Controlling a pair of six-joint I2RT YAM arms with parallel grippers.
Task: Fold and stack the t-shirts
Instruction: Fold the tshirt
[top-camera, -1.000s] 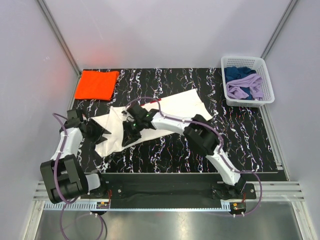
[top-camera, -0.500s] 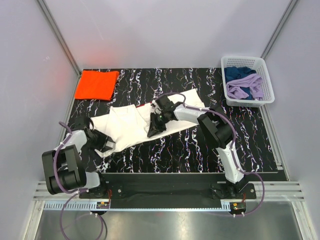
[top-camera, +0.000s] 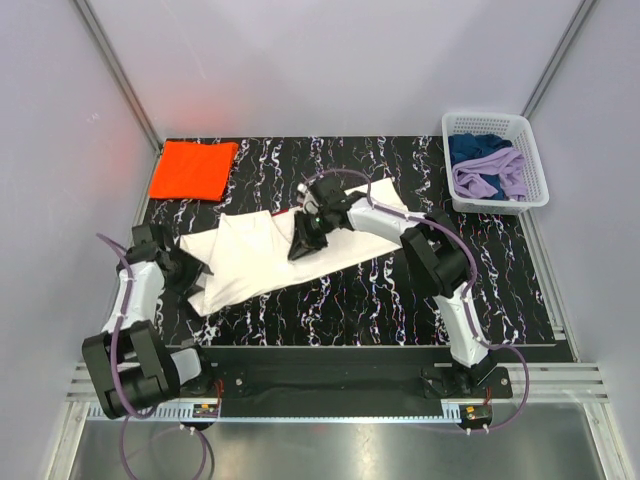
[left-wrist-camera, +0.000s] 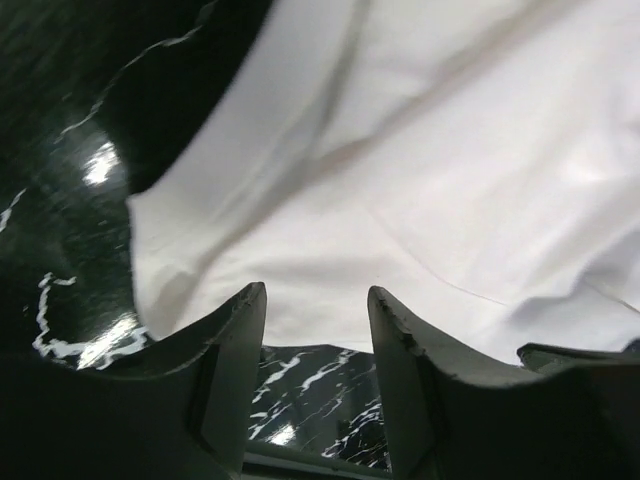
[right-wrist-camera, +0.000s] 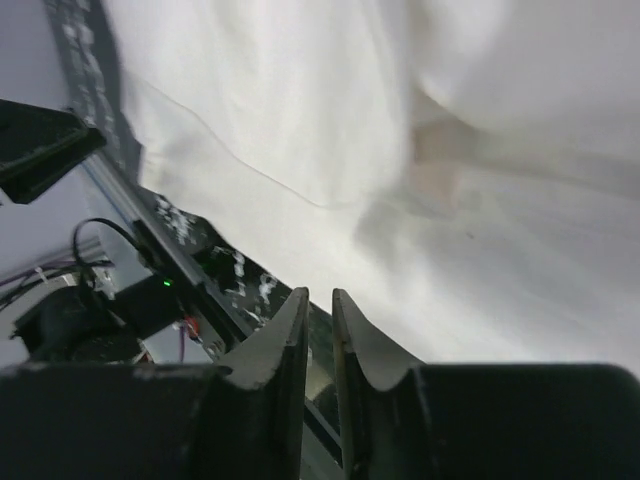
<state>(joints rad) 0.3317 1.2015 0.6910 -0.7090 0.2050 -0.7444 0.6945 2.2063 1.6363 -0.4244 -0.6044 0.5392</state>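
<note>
The white t-shirt (top-camera: 250, 258) lies flattened and slanted across the black marbled table (top-camera: 350, 300), with a bit of red collar (top-camera: 284, 212) at its far edge. The orange t-shirt (top-camera: 192, 168) lies folded at the back left corner. My left gripper (top-camera: 192, 272) is open and empty at the white shirt's near left edge; in the left wrist view (left-wrist-camera: 315, 295) the cloth (left-wrist-camera: 400, 150) lies just ahead of the fingertips. My right gripper (top-camera: 303, 243) hovers over the shirt's middle, its jaws nearly together with nothing between them (right-wrist-camera: 320, 295); white cloth (right-wrist-camera: 350, 120) fills that view.
A white basket (top-camera: 536, 165) holding blue and lilac cloths stands at the back right. Grey walls enclose the table on three sides. A metal rail (top-camera: 330, 380) runs along the near edge by the arm bases.
My right gripper has moved right and away over the white shirt. My left gripper dipped toward the near edge, then came back to the shirt's left edge. The shirt's left part lies flatter.
</note>
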